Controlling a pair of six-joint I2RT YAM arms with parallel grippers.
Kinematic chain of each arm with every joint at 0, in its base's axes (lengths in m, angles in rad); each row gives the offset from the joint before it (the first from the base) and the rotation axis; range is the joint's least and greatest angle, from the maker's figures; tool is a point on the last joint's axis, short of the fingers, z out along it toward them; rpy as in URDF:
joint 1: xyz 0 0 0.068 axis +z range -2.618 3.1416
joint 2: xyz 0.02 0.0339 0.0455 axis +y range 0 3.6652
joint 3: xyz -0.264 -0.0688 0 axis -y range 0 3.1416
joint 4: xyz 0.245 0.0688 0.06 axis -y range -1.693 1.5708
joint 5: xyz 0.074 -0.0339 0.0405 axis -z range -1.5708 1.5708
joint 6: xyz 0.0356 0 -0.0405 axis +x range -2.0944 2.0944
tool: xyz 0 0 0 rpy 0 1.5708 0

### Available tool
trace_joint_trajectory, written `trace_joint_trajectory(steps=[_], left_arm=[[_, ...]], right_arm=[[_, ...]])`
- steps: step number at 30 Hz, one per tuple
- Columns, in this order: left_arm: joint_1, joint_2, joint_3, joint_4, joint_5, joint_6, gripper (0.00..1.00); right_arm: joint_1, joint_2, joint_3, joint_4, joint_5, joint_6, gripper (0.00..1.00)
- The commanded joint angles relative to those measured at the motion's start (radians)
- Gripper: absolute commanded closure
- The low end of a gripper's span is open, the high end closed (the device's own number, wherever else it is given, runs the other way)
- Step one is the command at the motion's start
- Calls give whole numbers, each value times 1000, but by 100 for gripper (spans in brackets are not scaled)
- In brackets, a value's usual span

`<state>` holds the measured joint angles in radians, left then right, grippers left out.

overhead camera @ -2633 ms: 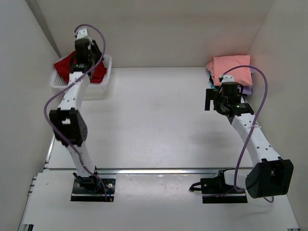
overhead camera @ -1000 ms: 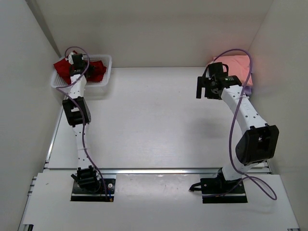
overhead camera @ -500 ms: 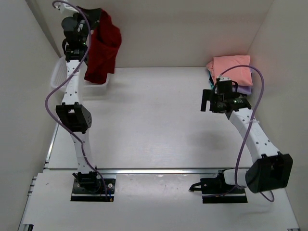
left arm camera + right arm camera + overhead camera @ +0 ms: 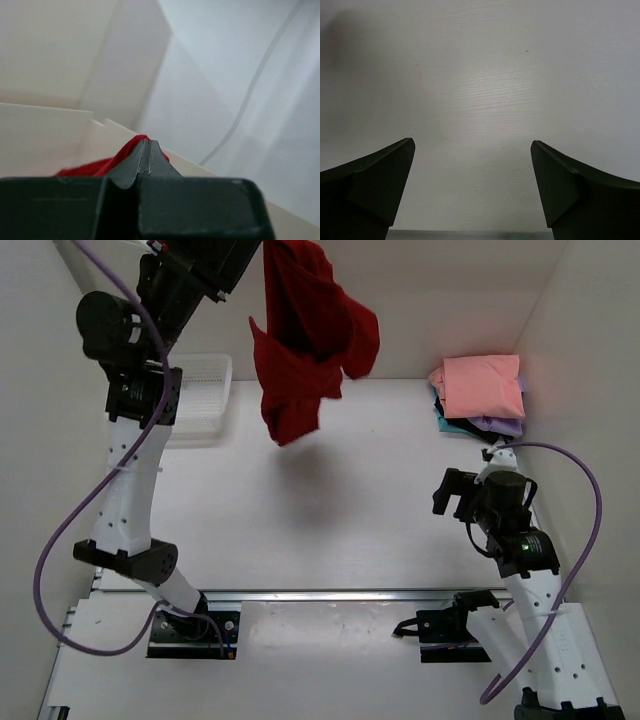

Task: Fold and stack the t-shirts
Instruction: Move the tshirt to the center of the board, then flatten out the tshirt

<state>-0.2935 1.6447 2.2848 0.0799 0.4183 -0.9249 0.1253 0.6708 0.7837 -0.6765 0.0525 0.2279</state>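
Note:
High above the back of the table hangs a dark red t-shirt [image 4: 310,340], bunched and dangling, with my left gripper [image 4: 258,250] shut on its top edge. In the left wrist view the closed fingertips [image 4: 146,143] pinch red cloth [image 4: 95,166]. A stack of folded t-shirts lies at the back right: salmon pink [image 4: 482,385] on top, with lavender [image 4: 506,426] and teal [image 4: 440,416] edges showing beneath. My right gripper [image 4: 452,492] hovers over bare table in front of that stack, open and empty; its wrist view [image 4: 472,145] shows only the table surface between the fingers.
A white mesh basket [image 4: 205,400] stands at the back left, partly behind the left arm. White walls close in the table on the left, back and right. A metal rail [image 4: 320,593] runs along the near edge.
The left arm has lifted the red t-shirt out of the basket and swung it up and to the right. The right arm has drawn back from the stack toward the near edge.

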Motion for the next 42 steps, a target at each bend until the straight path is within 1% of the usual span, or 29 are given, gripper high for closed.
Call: trace_joint_trajectory(steps=[1,3,5,7,8,9,10,11,13,14,15,16,17,20,21,22,23,24,25,26,27,28,29,30,32,33,36,39,42], left_arm=[[-18,-39,-39,-14,121,-141,100],[3,-42,-65,-26,180,-225,100],[11,-42,-136,8,299,-301,100],[13,-52,-250,53,388,-386,100],[11,-66,-369,64,417,-388,100],[22,-103,-495,45,415,-367,100],[37,-141,-560,26,386,-333,100],[91,-173,-758,38,346,-310,100],[123,-154,-888,61,346,-316,100],[157,-119,-918,107,349,-316,100],[166,-91,-930,84,350,-304,98],[184,-47,-947,101,355,-293,68],[194,-5,-943,134,361,-298,57],[203,43,-964,188,382,-316,47],[198,32,-982,169,373,-286,46],[195,27,-1007,140,366,-258,46],[194,8,-1022,91,352,-217,47],[195,-2,-1056,37,334,-192,47],[192,-35,-1096,3,315,-142,48],[188,-75,-1117,-79,271,-79,48],[189,-103,-1158,-200,213,-46,48],[185,-149,-1214,-238,176,12,47],[189,-195,-1263,-311,112,58,47],[194,-238,-1294,-375,58,92,46],[209,-295,-1386,-477,-31,144,45],[220,-324,-1404,-529,-103,173,45],[220,-353,-1421,-647,-267,248,40],[220,-362,-1441,-675,-354,267,36],[231,-365,-1530,-603,-362,268,34]], right_arm=[[-55,-19,-5,-27,-34,-34,1],[-85,-10,5,-26,-45,-73,1],[-101,16,11,5,-109,-96,0],[-50,41,28,32,-117,-91,1],[-40,65,40,40,-129,-85,1],[-14,91,51,58,-149,-84,1],[12,120,51,72,-161,-72,1],[39,139,64,89,-184,-62,1],[63,176,72,107,-215,-46,1],[85,188,80,118,-221,-33,1],[99,228,78,136,-238,-18,1],[138,255,89,152,-250,-9,1],[170,291,95,156,-249,-6,1],[241,386,150,187,-261,30,1],[258,401,161,196,-287,40,2],[272,435,175,219,-299,48,7],[304,466,189,241,-302,69,19],[321,483,206,252,-309,73,24],[356,519,222,264,-324,80,36],[388,558,229,276,-335,93,50],[404,582,251,294,-357,109,57],[436,626,265,308,-374,113,64],[470,665,273,319,-385,114,63],[499,708,291,333,-396,123,58],[526,766,316,371,-433,134,54],[548,785,319,385,-437,140,53],[603,904,347,449,-431,152,42],[667,995,419,440,-372,130,35],[709,1104,479,431,-339,151,33]])
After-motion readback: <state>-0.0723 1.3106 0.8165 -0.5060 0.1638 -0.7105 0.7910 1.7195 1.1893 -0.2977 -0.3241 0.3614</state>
